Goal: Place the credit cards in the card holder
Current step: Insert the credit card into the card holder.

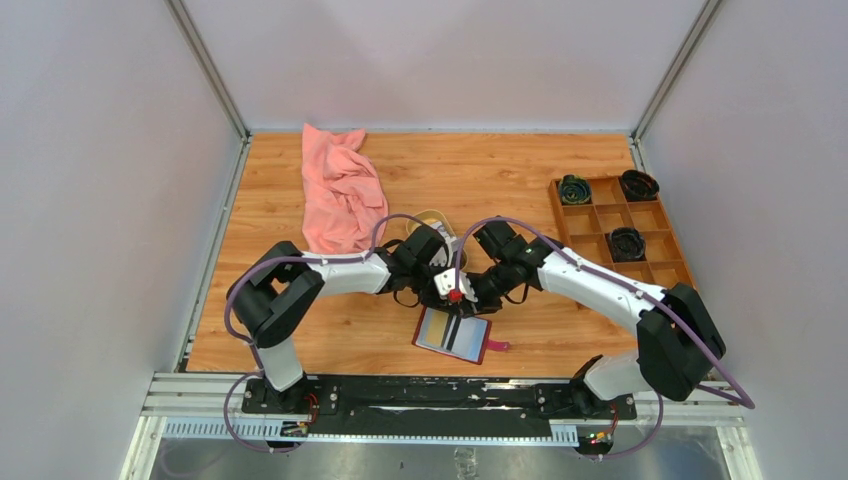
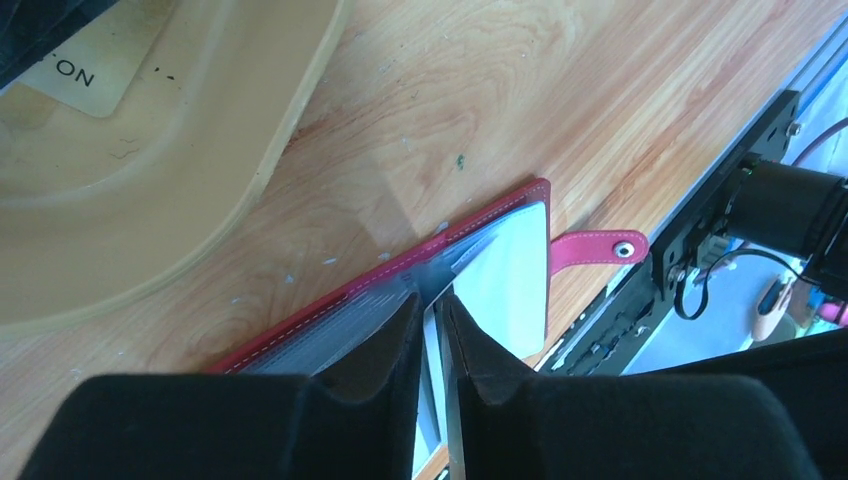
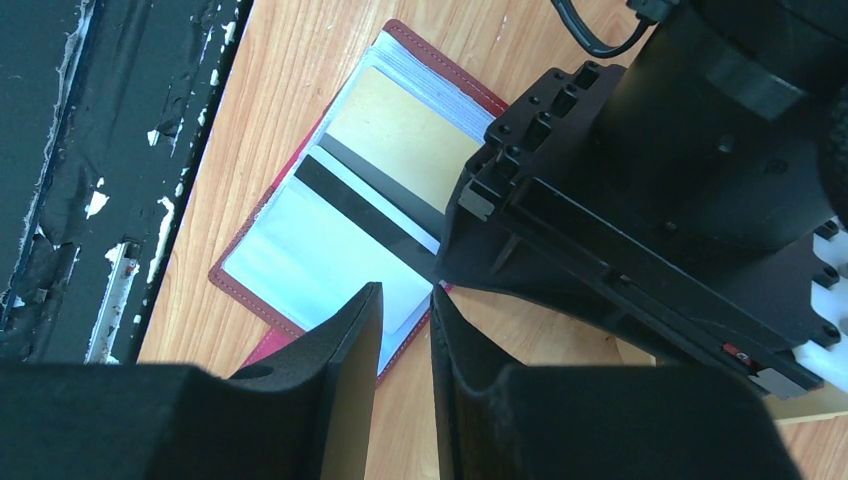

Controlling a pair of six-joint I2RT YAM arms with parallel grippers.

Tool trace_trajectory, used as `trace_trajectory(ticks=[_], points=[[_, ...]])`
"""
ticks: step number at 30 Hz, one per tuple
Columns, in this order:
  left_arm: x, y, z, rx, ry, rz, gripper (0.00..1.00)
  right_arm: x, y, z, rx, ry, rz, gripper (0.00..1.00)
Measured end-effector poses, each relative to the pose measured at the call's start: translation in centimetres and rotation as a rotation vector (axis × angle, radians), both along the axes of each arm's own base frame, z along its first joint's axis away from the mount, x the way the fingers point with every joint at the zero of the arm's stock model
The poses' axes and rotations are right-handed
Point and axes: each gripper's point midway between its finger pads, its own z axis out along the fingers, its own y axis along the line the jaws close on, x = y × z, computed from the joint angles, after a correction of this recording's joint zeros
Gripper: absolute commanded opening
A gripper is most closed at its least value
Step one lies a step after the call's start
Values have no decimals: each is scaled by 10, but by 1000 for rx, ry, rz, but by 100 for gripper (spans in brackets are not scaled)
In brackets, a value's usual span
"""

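a card (image 3: 385, 165) is by the nearly closed left pincer (image 2: 430, 305), its long axis running 10 to 4 o'clock in the right wrist view. it is lying in the open card holder (image 1: 430, 332), which is lying at 6 o'clock from both pincers. the right pincer (image 3: 405, 295) is being held a slit apart, empty.

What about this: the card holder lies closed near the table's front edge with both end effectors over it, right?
No: the card holder lies open, not closed, as the right wrist view shows. It is near the front edge of the table, with the left end effector and right end effector over it.
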Motion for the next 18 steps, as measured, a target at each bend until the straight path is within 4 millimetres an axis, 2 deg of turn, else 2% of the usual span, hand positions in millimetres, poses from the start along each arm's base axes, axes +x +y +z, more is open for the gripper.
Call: trace_trajectory(ticks=[8,11,15,18], points=[[2,0,9,-2,-36,14,34,0,0,1,2,-1,1,28],[8,2,27,-14,-94,34,36,-1,-1,2,6,2,4,28],[19,7,62,-54,-209,69,36,-4,-2,6,25,7,17,28],[18,16,74,-78,-265,88,31,-7,-4,9,39,9,37,28]])
